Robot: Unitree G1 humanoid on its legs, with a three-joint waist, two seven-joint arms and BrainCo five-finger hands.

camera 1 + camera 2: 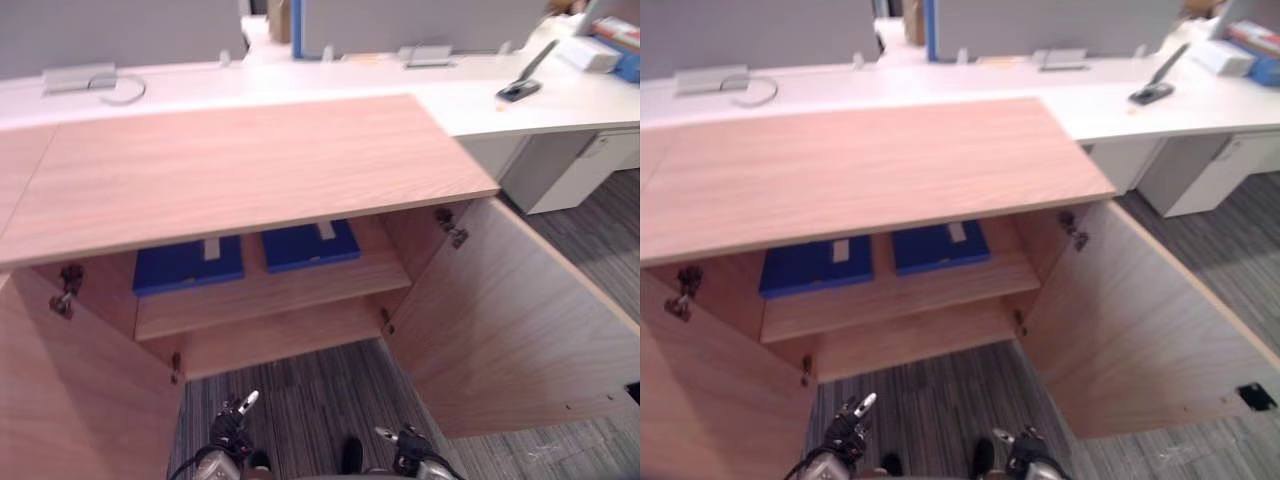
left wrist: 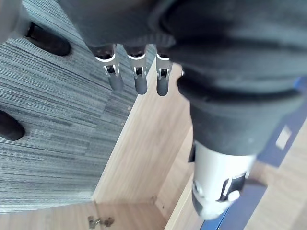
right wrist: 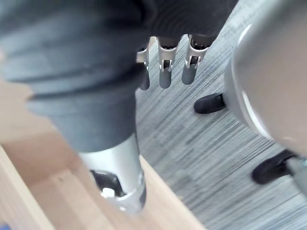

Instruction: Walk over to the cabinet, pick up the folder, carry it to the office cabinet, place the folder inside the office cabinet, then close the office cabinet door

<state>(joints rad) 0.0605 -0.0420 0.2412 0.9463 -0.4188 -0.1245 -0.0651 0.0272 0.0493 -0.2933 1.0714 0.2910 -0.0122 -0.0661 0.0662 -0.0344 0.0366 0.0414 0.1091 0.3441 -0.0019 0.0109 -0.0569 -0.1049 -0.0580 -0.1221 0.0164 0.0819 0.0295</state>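
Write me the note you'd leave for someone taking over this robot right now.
Left hand: open, empty, low in front of the cabinet.
Right hand: open, empty, also low.
Things: two blue folders, left one and right one, lie side by side on the upper shelf. The left door and right door stand wide open.
Done: cannot tell whether a folder was placed here or awaits pickup.
Left: doors not yet closed.
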